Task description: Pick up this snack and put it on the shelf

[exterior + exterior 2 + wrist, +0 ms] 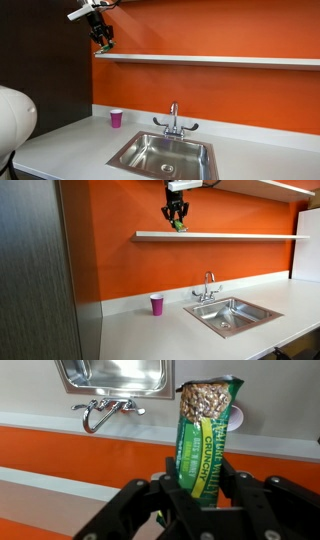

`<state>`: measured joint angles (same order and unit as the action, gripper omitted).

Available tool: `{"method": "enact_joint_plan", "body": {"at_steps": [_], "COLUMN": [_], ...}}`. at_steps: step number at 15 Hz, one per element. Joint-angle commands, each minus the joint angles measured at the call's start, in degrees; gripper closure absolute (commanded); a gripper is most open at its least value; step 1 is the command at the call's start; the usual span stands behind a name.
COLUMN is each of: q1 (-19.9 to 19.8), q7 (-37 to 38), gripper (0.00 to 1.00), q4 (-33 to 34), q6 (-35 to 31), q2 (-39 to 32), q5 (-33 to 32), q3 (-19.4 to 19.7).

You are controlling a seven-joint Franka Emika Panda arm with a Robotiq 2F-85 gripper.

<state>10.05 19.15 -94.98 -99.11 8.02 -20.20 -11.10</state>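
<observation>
The black two-fingered gripper (203, 472) is clamping its fingers (172, 488) on the lower part of the snack (208, 425), a flat green crinkly packet with a seed picture and darker print. In the wrist view the snack is sticking straight out past the fingertips. In an exterior view the gripper is hanging just above the long thin white shelf (220, 60) on the orange wall, near one end of it, with the packet's free end pointing down at the ledge, though I cannot tell if they are touching. Well below the shelf, a small pink cup (116, 118) and a steel sink (165, 155) are sitting on the pale grey countertop (60, 145).
</observation>
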Motion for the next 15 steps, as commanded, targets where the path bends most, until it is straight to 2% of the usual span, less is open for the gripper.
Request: {"method": "enact_joint_plan", "body": {"at_steps": [1, 6, 15], "q1": [-1.51, -1.66, -0.57], "q7": [-5.55, -10.31, -13.87], "gripper": [0.82, 0.82, 0.82], "q4": [7.39, 15.6, 29.31], "q6": [0.99, 1.7, 4.27], "q2": [-4.72, -10.79, -21.18], "q5": [-1.09, -0.79, -0.25], "q3": [0.57, 2.26, 4.33]}}
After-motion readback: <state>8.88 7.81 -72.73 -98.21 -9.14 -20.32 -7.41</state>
